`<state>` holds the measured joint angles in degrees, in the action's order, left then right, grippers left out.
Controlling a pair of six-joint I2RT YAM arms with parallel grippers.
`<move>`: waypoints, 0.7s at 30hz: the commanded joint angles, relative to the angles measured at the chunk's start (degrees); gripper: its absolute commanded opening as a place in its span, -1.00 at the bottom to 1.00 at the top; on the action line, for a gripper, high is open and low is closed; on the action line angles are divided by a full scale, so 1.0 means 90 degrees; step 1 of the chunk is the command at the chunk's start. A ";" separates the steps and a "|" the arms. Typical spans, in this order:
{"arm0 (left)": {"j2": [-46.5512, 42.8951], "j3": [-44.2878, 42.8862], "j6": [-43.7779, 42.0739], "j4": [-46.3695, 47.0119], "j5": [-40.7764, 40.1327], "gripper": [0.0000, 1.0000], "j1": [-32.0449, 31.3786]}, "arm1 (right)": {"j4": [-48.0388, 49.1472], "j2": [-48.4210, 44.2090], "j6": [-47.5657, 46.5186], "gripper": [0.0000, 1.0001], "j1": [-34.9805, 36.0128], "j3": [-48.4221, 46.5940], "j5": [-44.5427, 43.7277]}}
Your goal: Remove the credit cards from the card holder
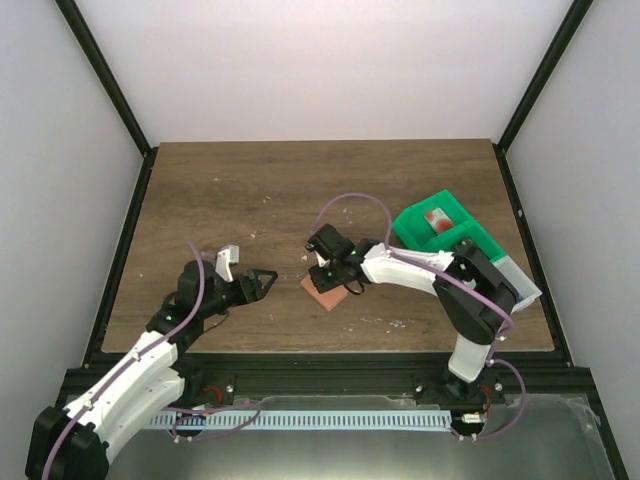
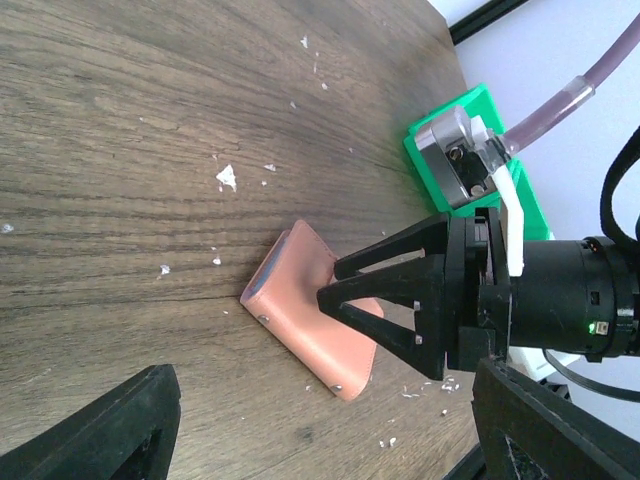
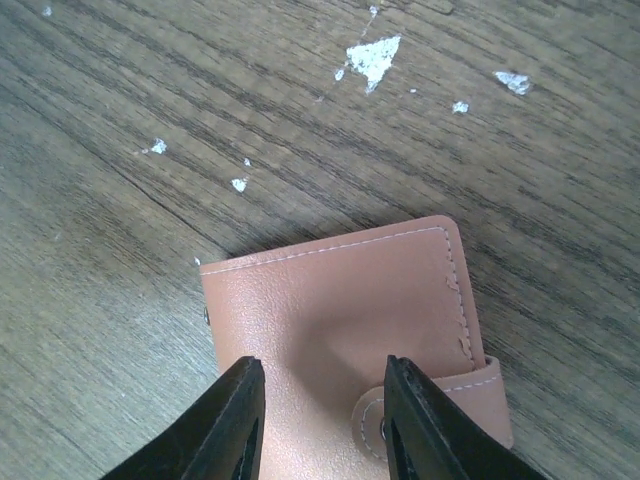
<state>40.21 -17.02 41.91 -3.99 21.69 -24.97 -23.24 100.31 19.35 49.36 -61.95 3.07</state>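
Observation:
The card holder (image 1: 324, 294) lies folded shut on the table, tan-pink side up, its snap strap (image 3: 372, 414) fastened. My right gripper (image 3: 325, 420) is directly over it, pointing down, with the jaws apart above its top face and nothing between them. I cannot tell if the fingertips touch it. In the left wrist view the card holder (image 2: 305, 315) sits under those black fingers (image 2: 400, 300). My left gripper (image 1: 268, 283) stands open to the left of the holder, empty. One red and white credit card (image 1: 437, 219) lies in the green tray. Any other credit cards are hidden.
The green compartment tray (image 1: 470, 250) stands at the right, behind my right arm, and shows as a green corner (image 2: 478, 110) in the left wrist view. White flecks (image 3: 372, 56) are scattered over the wooden table (image 1: 260, 190). Black frame posts edge the table.

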 commanded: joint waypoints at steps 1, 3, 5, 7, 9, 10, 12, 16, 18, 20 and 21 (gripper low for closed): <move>0.0025 -0.0024 -0.0050 0.0083 0.0015 0.64 0.0001 | -0.0369 0.0157 -0.0130 -0.32 0.0215 -0.0320 -0.0666; 0.0030 -0.0001 -0.0025 0.0126 0.0043 0.64 0.0001 | -0.0408 0.0188 -0.0129 -0.33 0.0228 -0.0255 -0.0777; 0.0027 0.0015 0.0002 0.0173 0.0050 0.64 0.0001 | -0.0447 0.0204 -0.0108 -0.34 0.0233 -0.0179 -0.0835; 0.0030 0.0026 0.0028 0.0204 0.0048 0.64 -0.0004 | -0.0472 0.0162 -0.0079 -0.35 0.0243 -0.0084 -0.0854; 0.0044 0.0037 0.0047 0.0224 0.0053 0.64 0.0001 | -0.0443 0.0083 -0.0020 -0.36 0.0271 0.0021 -0.0875; 0.0052 0.0044 0.0060 0.0235 0.0053 0.64 0.0001 | -0.0427 0.0069 0.0005 -0.36 0.0283 0.0065 -0.0891; 0.0054 0.0079 0.0103 0.0269 0.0065 0.64 0.0002 | -0.0446 0.0079 0.0014 -0.35 0.0327 0.0096 -0.0903; 0.0069 0.0113 0.0143 0.0308 0.0085 0.64 0.0001 | -0.0565 0.0110 0.0078 -0.36 0.0418 0.0058 -0.1065; 0.0074 0.0112 0.0145 0.0315 0.0081 0.64 0.0001 | -0.0566 0.0090 0.0101 -0.39 0.0439 0.0065 -0.1118; 0.0087 0.0120 0.0156 0.0335 0.0088 0.64 0.0002 | -0.0616 0.0082 0.0154 -0.45 0.0448 0.0059 -0.1225; 0.0097 0.0119 0.0166 0.0347 0.0088 0.64 -0.0004 | -0.0654 0.0089 0.0170 -0.50 0.0452 0.0058 -0.1339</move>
<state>40.88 -16.67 43.07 -2.57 21.96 -24.97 -25.89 101.36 19.51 52.53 -61.89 -6.13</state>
